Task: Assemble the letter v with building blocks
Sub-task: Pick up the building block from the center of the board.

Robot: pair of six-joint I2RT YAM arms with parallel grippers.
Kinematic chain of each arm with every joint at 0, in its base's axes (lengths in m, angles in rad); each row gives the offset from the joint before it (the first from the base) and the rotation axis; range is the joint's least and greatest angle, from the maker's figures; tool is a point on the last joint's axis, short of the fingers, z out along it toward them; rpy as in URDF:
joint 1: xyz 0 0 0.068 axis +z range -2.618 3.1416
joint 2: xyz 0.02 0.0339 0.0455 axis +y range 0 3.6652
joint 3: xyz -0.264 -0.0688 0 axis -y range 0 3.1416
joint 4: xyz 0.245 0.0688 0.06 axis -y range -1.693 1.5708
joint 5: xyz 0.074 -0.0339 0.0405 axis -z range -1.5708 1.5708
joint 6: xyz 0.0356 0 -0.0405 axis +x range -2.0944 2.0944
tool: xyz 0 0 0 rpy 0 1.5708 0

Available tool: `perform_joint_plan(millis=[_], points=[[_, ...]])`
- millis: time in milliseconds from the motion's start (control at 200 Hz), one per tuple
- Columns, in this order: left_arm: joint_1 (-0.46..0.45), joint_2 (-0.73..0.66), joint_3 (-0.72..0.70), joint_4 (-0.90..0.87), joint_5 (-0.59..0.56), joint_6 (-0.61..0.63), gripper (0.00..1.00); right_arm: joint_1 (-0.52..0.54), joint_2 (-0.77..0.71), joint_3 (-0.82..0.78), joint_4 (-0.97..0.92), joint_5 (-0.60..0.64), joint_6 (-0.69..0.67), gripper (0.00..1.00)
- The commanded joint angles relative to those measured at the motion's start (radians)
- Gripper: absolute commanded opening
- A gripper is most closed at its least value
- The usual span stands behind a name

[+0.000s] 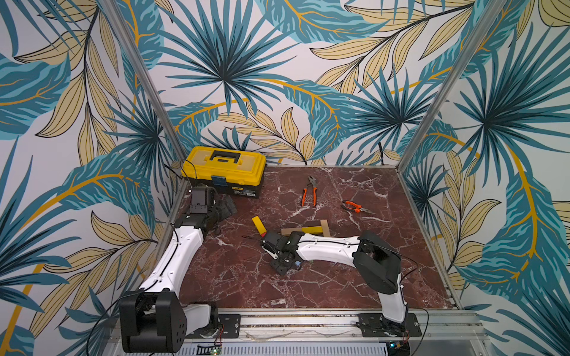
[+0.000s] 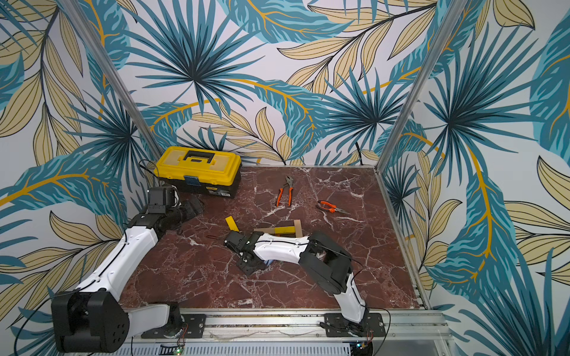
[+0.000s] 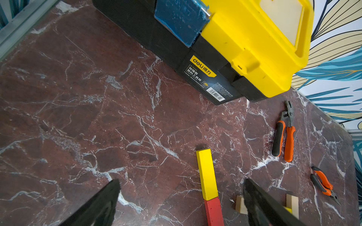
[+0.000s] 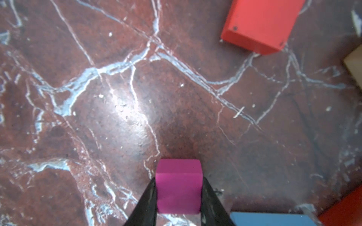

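A magenta cube (image 4: 179, 184) sits clamped between the black fingers (image 4: 148, 197) of my right gripper (image 4: 179, 181), close over the marble; whether it touches the table I cannot tell. In that view a red block (image 4: 260, 25) lies ahead, and a light-blue block (image 4: 270, 219) and a second red block (image 4: 344, 207) lie beside the fingers. In a top view the right gripper (image 1: 282, 265) points down mid-table, hiding the cube. A yellow bar (image 3: 206, 174) lies end to end with a red block (image 3: 213, 211). My left gripper (image 3: 181, 187) hangs open and empty to the left of them.
A yellow and black toolbox (image 1: 223, 169) stands at the back left. Orange-handled pliers (image 1: 310, 192) and a smaller pair (image 1: 356, 208) lie behind the blocks. A second yellow bar (image 1: 311, 229) and plain-wood bars (image 1: 324, 227) lie behind the right forearm.
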Motion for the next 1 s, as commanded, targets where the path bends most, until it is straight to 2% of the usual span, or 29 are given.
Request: perform_joint_plan(millis=[0,210,992], points=[[0.009,-0.022,-0.018,0.003,-0.004,0.008,0.99,-0.001,-0.022,-0.016,-0.006,0.036,0.026,0.33],[0.008,-0.024,-0.018,0.003,-0.005,0.008,0.99,-0.018,-0.029,-0.014,0.005,0.036,0.046,0.3],[0.009,-0.013,-0.013,0.003,0.009,0.006,0.99,-0.065,0.076,0.145,-0.062,0.008,0.059,0.3]])
